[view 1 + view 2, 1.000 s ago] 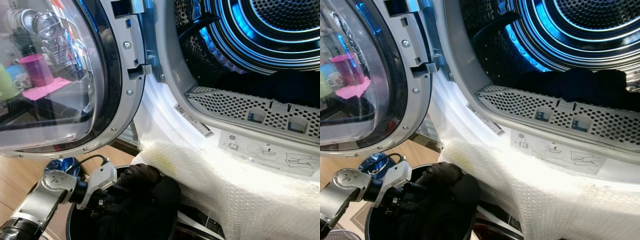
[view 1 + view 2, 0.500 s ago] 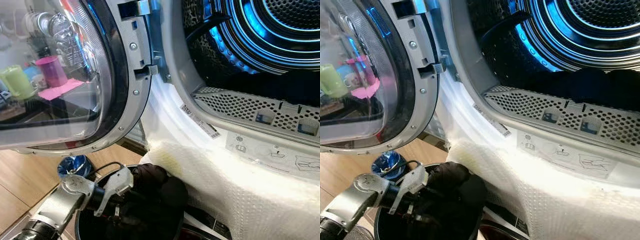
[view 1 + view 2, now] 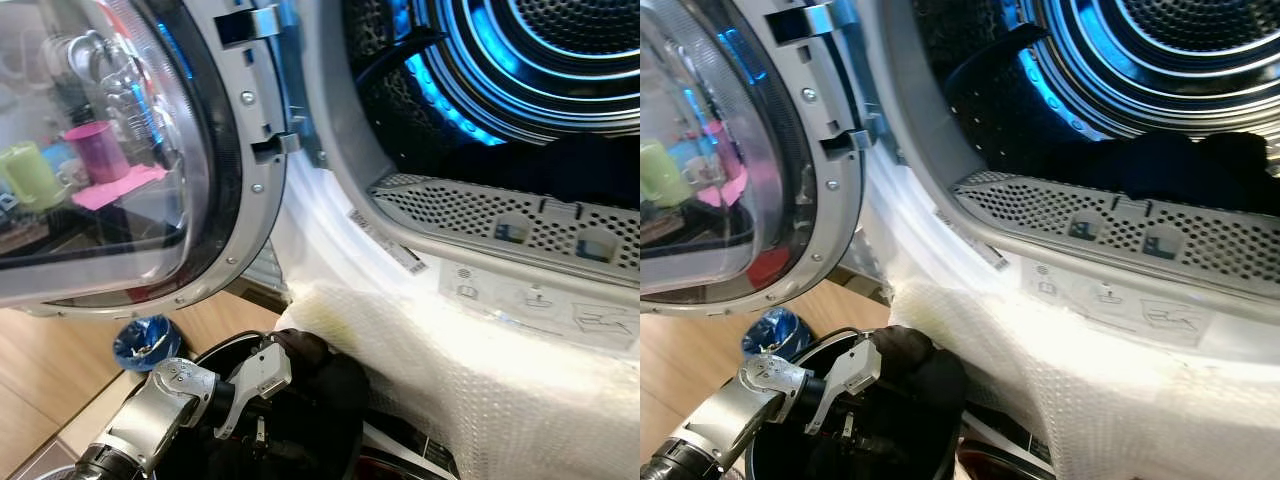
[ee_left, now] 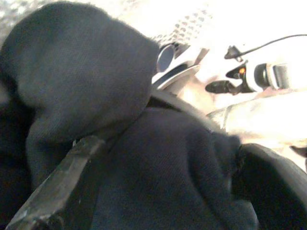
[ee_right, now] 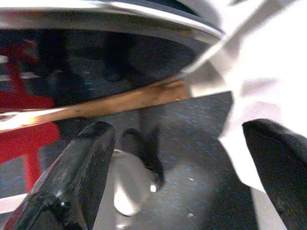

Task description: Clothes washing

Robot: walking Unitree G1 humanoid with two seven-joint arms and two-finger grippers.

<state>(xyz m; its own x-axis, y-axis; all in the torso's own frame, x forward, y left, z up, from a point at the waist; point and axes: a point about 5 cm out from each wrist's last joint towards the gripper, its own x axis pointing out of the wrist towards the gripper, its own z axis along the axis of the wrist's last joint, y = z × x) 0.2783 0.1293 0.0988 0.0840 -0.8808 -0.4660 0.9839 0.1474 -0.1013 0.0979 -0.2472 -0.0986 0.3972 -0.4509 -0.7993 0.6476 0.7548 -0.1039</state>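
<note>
Black garment in basket, left end effector buried.

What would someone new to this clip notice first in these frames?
The open drum of the machine glows blue at upper right, with dark clothes lying inside it, and its round glass door is swung wide at left. Below the door, the left gripper reaches into a black basket full of dark laundry, beside bubble wrap draped over the machine's front.
</note>
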